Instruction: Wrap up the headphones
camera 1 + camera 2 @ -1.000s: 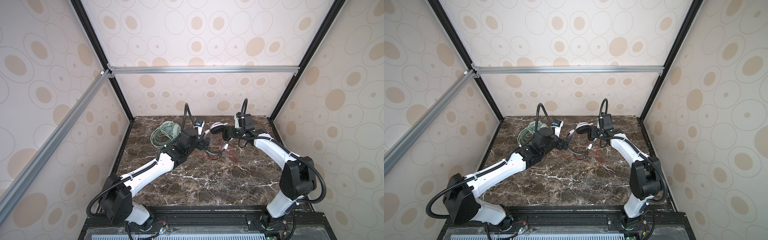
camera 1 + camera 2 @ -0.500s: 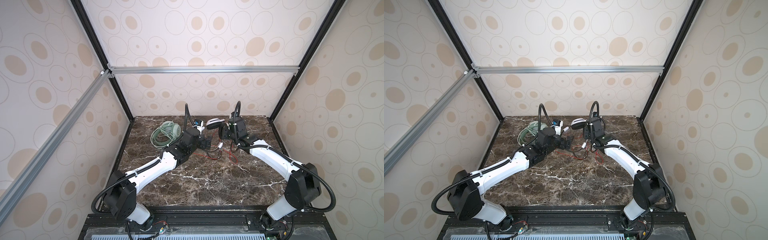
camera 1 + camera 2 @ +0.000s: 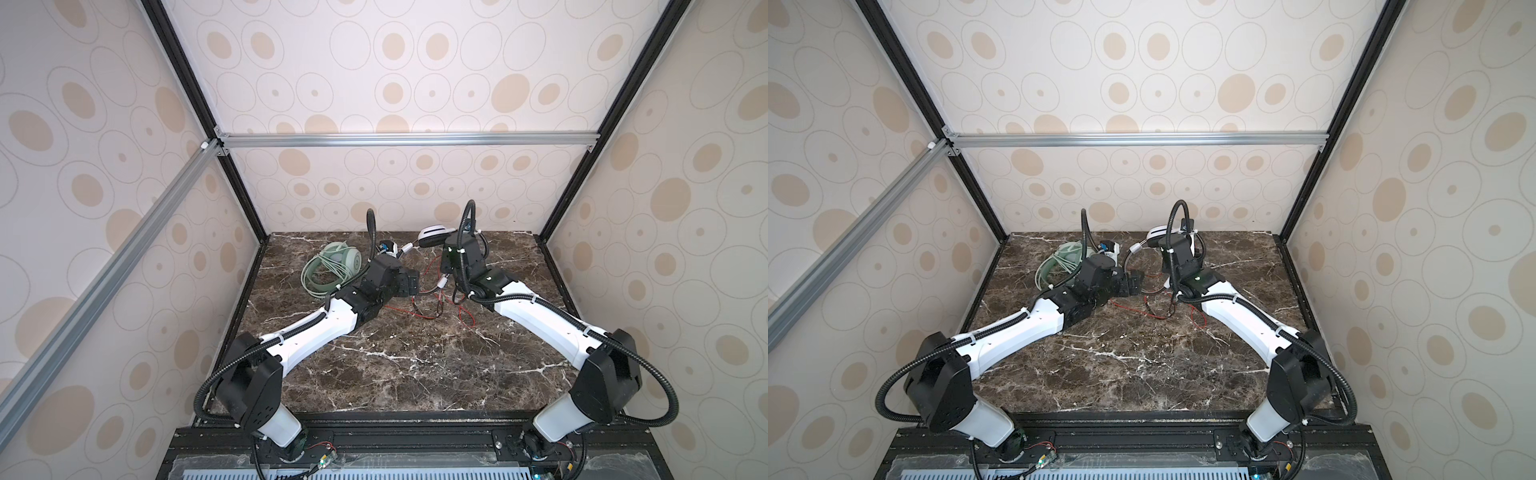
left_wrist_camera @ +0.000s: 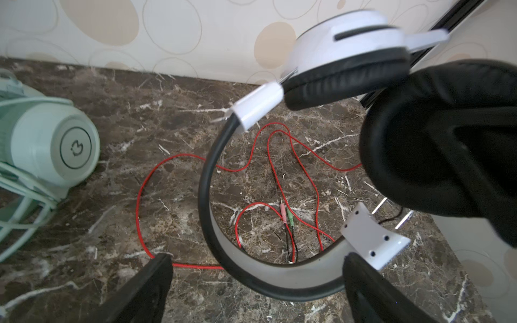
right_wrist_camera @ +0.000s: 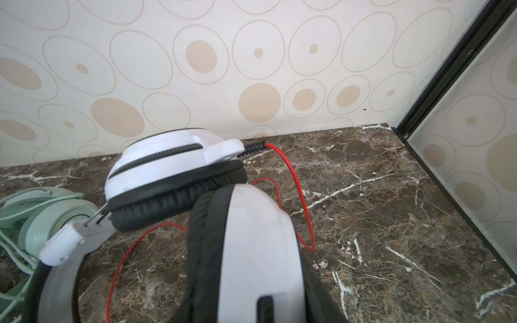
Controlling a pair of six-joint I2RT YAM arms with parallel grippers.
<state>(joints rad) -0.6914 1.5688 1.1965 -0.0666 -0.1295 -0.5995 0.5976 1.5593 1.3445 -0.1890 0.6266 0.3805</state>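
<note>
Mid-table, we see the red cable (image 3: 415,313) loose on the marble table (image 3: 395,374). Just behind it, the left gripper (image 4: 258,257) gapes wide and grips nothing, with the grey headband (image 4: 212,223) arcing between its fingers. The right gripper (image 3: 449,270) holds the white-and-black headphones (image 5: 179,167) by one ear cup (image 5: 251,251), off the table. Only the left wrist view shows the pink and green plugs (image 4: 286,216). At back left, the mint green headphones (image 3: 336,266) lie with their cable looped around them.

The table (image 3: 415,374) is dark brown marble with white veins. Toward its far left, the mint green headphones (image 3: 347,259) have a pale green cable (image 3: 309,275). The white-and-black headphones (image 5: 167,165) have a red cable (image 4: 137,212).
</note>
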